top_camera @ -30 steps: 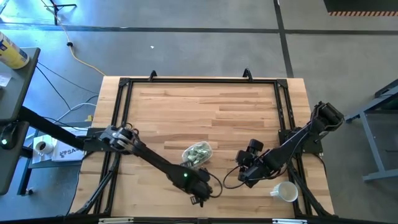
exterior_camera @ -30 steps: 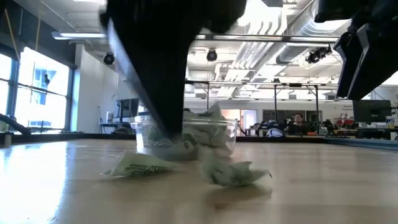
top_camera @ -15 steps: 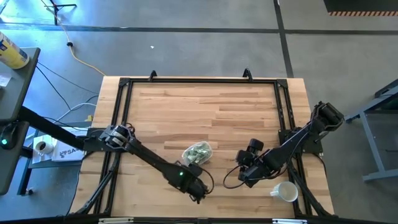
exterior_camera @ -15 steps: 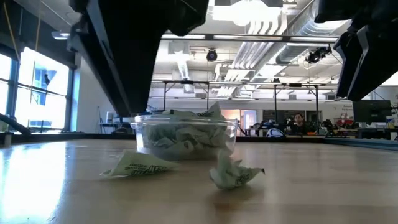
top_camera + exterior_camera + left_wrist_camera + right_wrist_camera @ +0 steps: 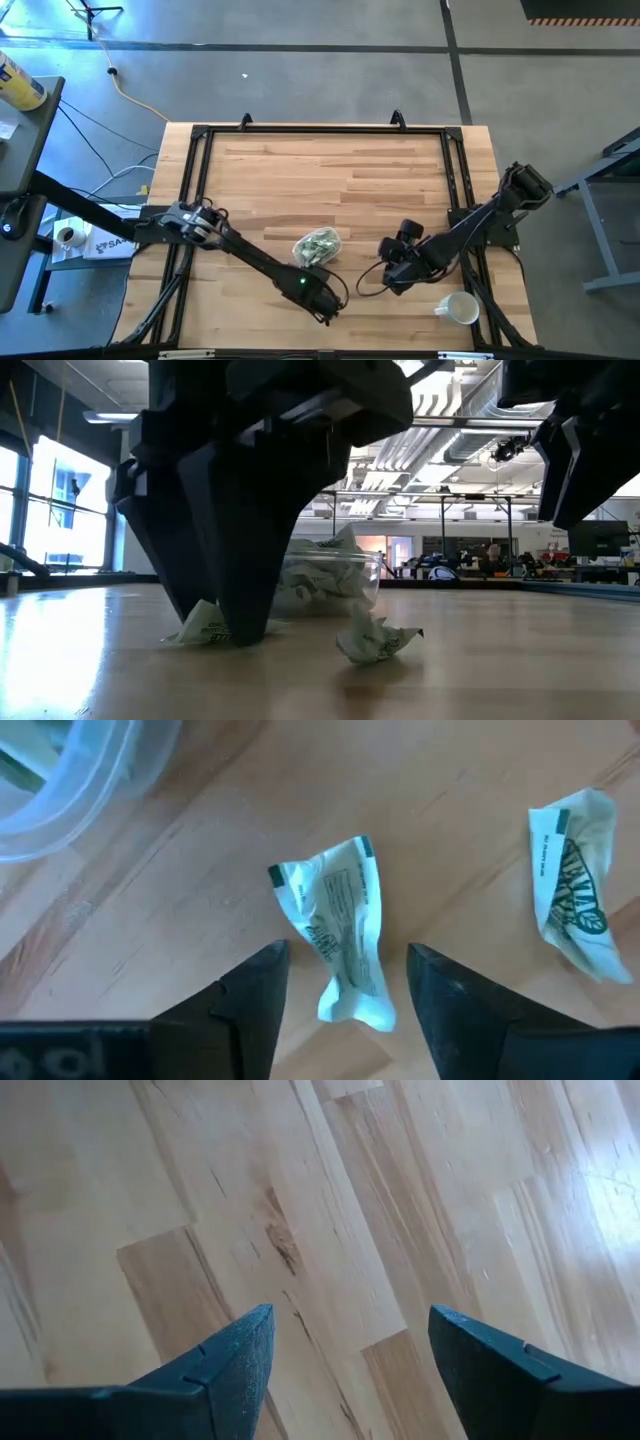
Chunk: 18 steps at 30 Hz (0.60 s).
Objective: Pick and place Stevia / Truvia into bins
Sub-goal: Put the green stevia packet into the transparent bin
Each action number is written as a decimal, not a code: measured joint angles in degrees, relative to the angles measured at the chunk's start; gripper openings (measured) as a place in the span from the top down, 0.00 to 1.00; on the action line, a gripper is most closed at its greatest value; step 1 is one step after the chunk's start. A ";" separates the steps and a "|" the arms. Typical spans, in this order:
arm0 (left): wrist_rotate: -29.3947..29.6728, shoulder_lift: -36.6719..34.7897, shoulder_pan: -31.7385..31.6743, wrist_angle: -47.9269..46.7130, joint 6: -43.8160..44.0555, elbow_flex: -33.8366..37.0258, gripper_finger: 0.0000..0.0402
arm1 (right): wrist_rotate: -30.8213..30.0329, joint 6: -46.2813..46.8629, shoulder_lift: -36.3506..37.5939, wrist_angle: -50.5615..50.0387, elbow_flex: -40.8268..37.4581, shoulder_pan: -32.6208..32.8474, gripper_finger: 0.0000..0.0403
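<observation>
A pale green-and-white Stevia packet [image 5: 340, 910] lies flat on the wood just on the near side of the clear bin [image 5: 317, 247], which holds several packets. My left gripper [image 5: 347, 952] points down over this packet, open, one finger on each side of it and a gap showing on both sides. In the low view its fingertips [image 5: 243, 632] stand at the table by the packet [image 5: 203, 628]. A second, crumpled packet [image 5: 572, 905] lies beside it [image 5: 378, 642]. My right gripper [image 5: 345, 1330] hangs open over bare wood, right of the bin [image 5: 392, 280].
A white mug [image 5: 458, 308] stands upright near the table's near right corner, beyond my right arm. A black frame [image 5: 200, 135] borders the wooden top. Bare wood spreads from the bin to the far edge.
My left gripper has lifted from in front of the bin, turned about its own axis and come down again toward the table, a little to the left in the low view, so that its fingers now stand around the flat packet. The crumpled packet stays on the wood.
</observation>
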<state>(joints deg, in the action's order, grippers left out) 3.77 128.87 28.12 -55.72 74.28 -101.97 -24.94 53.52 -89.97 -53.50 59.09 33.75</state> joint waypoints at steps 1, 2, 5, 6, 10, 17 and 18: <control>0.02 0.35 0.00 -0.12 0.12 -0.14 0.42 | 0.28 -0.16 0.00 -0.12 0.00 -0.20 0.36; 0.01 0.50 0.00 -0.54 0.14 -0.24 0.44 | 0.52 -0.78 0.00 -0.17 0.00 -0.55 0.36; 0.11 1.35 0.02 -1.56 -0.56 -0.39 0.53 | 1.16 -2.49 0.00 -0.14 0.00 -1.28 0.36; 0.44 1.39 0.02 -2.04 -1.01 -0.39 0.57 | 1.33 -3.00 0.00 -0.10 0.00 -1.53 0.36; 1.39 1.47 0.00 -4.09 -3.59 -0.39 0.75 | 0.99 -4.07 0.00 0.07 0.00 -1.91 0.36; -0.64 -1.53 -0.02 -11.25 -7.59 0.24 0.94 | -5.14 -5.00 1.78 2.88 0.02 -0.70 0.36; -1.09 -2.93 -0.02 -12.14 -8.12 0.24 0.92 | -5.89 -5.00 2.16 2.74 0.02 -0.73 0.36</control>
<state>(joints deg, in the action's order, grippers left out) 2.68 125.94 28.10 -67.87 66.16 -101.73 -30.83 48.51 -87.81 -50.76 59.11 33.01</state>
